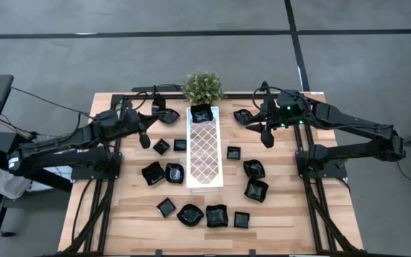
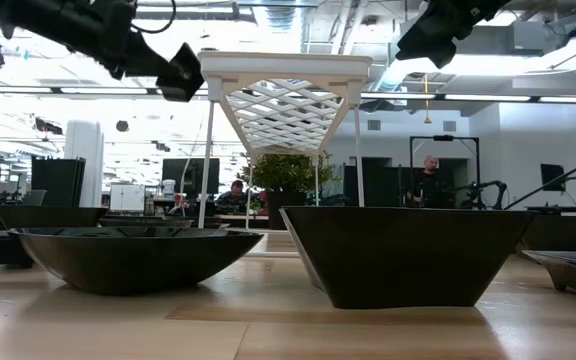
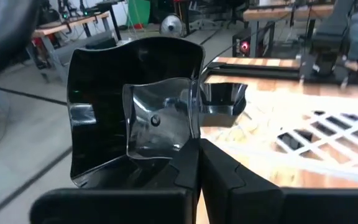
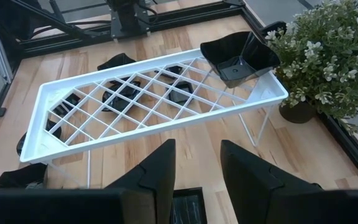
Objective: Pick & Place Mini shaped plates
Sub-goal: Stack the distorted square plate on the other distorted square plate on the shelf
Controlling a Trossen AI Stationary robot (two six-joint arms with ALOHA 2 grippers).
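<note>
**Dish carried in the left gripper, tray partly loaded**

Left gripper (image 1: 144, 137), left of centre in the overhead picture and raised above the table (image 1: 284, 214) — fingers clamped on the rim of a glossy wavy-edged plate (image 3: 135, 118), held edge-on so the hollow faces the wrist camera. Pinched at the rim, presumably because so shallow a dish offers no other purchase.

Right gripper (image 1: 267, 137), right of centre, hanging in the air beside the white lattice tray (image 1: 205, 182); fingers (image 4: 151, 174) parted, nothing between them. Aimed across the tray's width, likely waiting or choosing its own dish.

One square plate (image 1: 202, 113) already resting at the tray's upper end, just below the potted plant (image 1: 203, 86) — tilted slightly on the lattice in the right wrist picture. Tray raised on thin legs, so some dishes show beneath it.

Remaining mini shaped plates (image 1: 216, 215) scattered on the wood either side of the tray and in a loose row across the lower centre, none stacked. Judged early in the task: one placed, one in hand, most untouched.
</note>
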